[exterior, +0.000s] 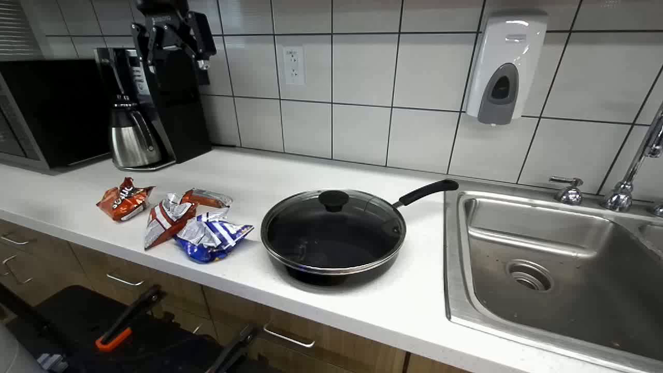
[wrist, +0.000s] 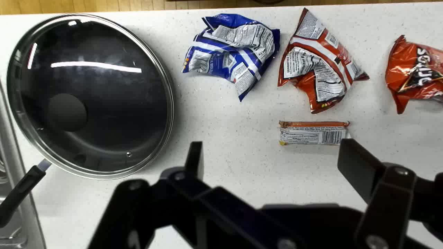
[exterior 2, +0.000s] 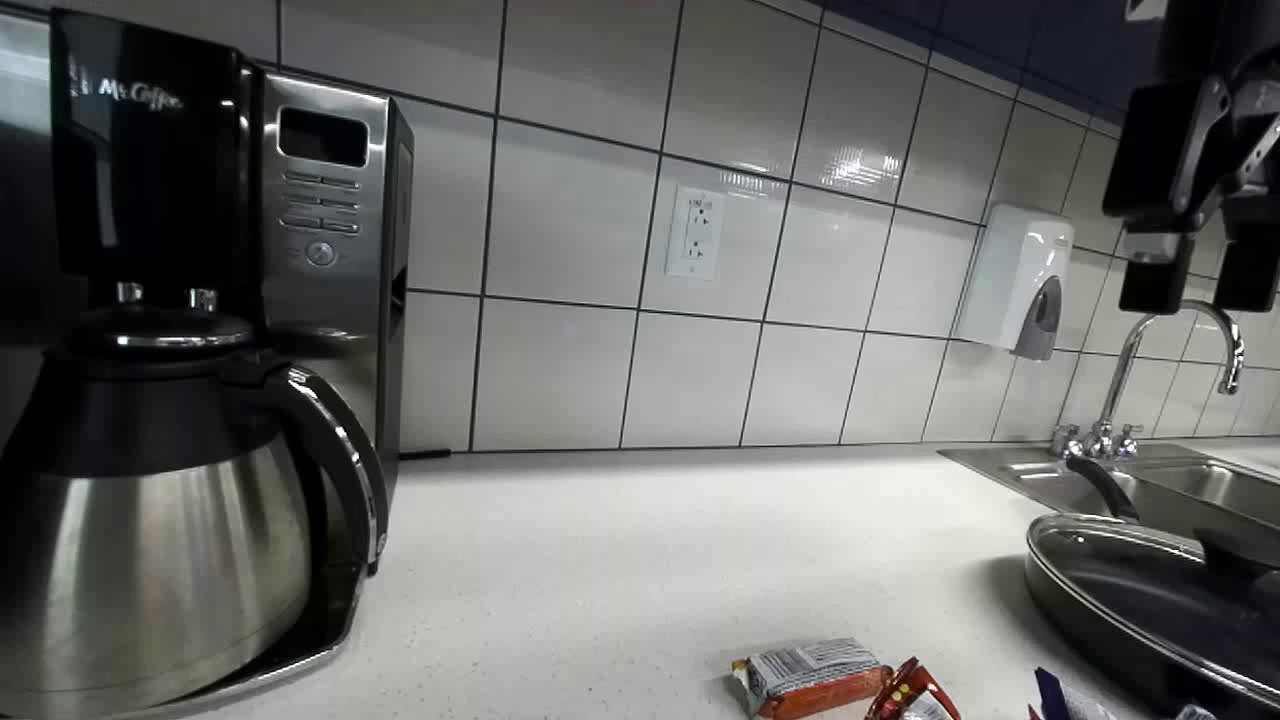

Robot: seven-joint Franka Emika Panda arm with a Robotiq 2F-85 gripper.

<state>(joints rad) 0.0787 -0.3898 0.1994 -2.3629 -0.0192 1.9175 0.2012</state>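
The snack bar (wrist: 313,133) lies flat on the worktop (wrist: 228,126), set well in from the front edge, just behind the red chip bag (wrist: 320,64) but apart from it. The gripper (wrist: 270,152) hangs well above, jaws wide apart with nothing between them; the wrist view shows one jaw by the bar's end, not touching. By this, no grasp is made yet: the bar and the bags all rest on the worktop. The blue chip bag (wrist: 235,48) lies near the front edge beside the red one; the orange chip bag (wrist: 417,74) sits towards the coffee maker (exterior: 181,103). Opposite, near the sink (exterior: 456,269), stands the pan (exterior: 331,278), its glass lid (exterior: 331,233) on, handle (exterior: 429,191) angled towards the back edge.
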